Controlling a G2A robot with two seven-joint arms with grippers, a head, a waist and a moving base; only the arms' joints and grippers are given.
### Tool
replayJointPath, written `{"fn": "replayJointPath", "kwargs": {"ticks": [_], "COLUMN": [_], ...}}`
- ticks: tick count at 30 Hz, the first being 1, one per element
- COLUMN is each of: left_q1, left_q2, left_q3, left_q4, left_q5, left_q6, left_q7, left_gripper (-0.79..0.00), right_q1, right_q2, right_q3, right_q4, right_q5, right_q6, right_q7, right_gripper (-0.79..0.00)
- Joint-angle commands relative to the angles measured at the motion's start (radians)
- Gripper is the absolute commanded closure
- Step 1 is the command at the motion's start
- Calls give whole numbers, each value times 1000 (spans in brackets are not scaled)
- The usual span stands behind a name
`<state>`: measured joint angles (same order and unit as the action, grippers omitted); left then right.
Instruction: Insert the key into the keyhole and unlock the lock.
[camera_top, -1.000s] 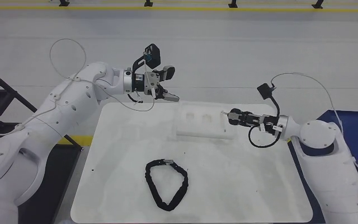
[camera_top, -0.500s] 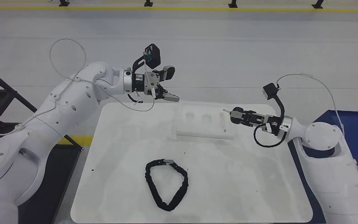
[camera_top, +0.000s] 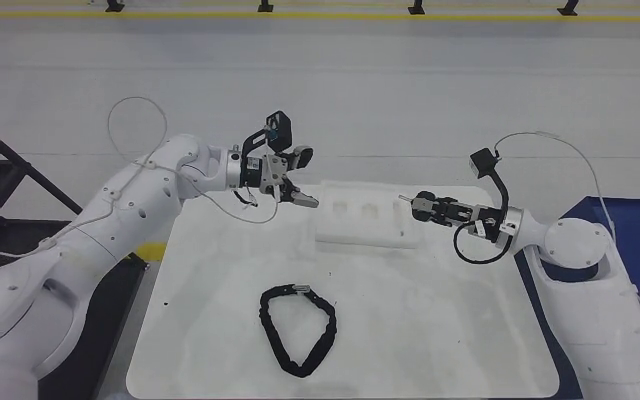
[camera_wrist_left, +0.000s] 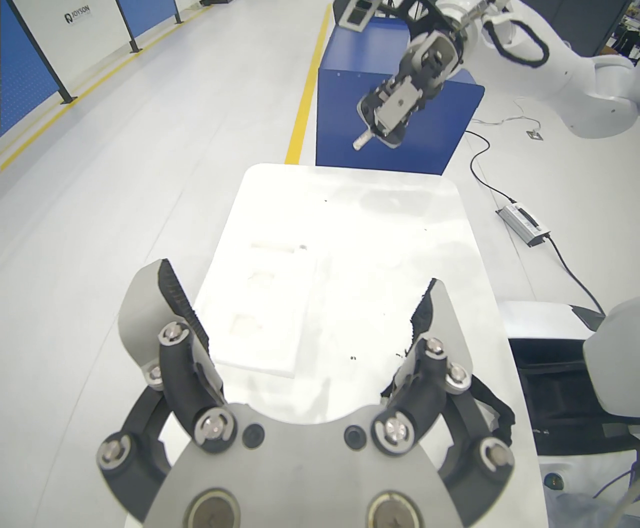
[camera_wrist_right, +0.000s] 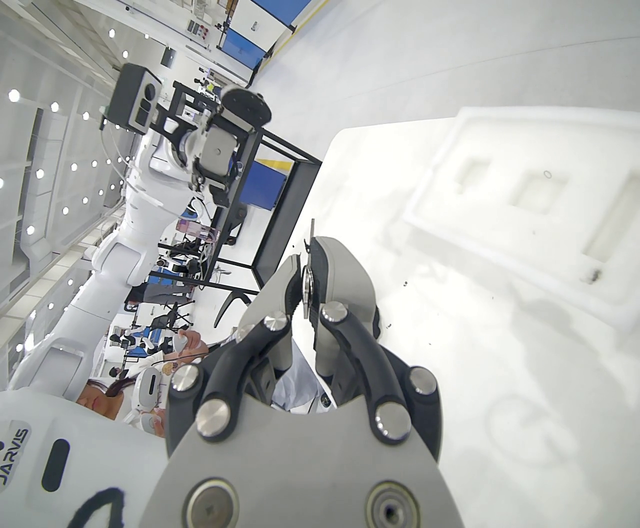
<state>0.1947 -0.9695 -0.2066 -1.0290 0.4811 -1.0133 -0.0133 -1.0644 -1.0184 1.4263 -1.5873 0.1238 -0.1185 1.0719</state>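
A black chain lock (camera_top: 297, 329) lies in a loop at the front middle of the white table (camera_top: 200, 300), its metal lock body (camera_top: 300, 290) at the top of the loop. My right gripper (camera_top: 412, 204) hovers over the table's right back part, shut on a small metal key (camera_wrist_right: 307, 280) whose blade (camera_wrist_left: 362, 139) sticks out past the fingertips. My left gripper (camera_top: 303, 194) hangs open and empty above the table's back left edge; its fingers (camera_wrist_left: 172, 300) stand wide apart.
A white foam tray (camera_top: 365, 222) with square recesses lies at the back middle of the table, between the two grippers. A blue cabinet (camera_wrist_left: 395, 125) stands beyond the table's right end.
The left arm has shifted a little lower, toward the table's back edge. The right gripper stayed almost in place with the key.
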Motion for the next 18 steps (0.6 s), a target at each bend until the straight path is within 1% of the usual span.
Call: {"fn": "replayJointPath", "kwargs": {"ticks": [1, 6, 11, 14, 18], "left_q1": [34, 112, 174, 184, 220], "left_q2": [6, 20, 25, 23, 11], "left_q3": [-8, -23, -2, 37, 37], "left_q4": [-9, -19, -13, -12, -2], "left_q5": [46, 204, 314, 371, 399], "left_q6": [1, 1, 1, 1, 1], "left_q7": [30, 143, 252, 251, 211], "left_gripper": [-785, -785, -785, -785, -785], "right_q1": [0, 0, 0, 0, 0], "right_q2": [0, 0, 0, 0, 0], "right_q3": [0, 0, 0, 0, 0], "right_q4": [0, 0, 0, 0, 0], "right_q5": [0, 0, 0, 0, 0], "right_q6": [0, 0, 0, 0, 0], "right_q7": [0, 0, 0, 0, 0], "right_gripper": [0, 0, 0, 0, 0]}}
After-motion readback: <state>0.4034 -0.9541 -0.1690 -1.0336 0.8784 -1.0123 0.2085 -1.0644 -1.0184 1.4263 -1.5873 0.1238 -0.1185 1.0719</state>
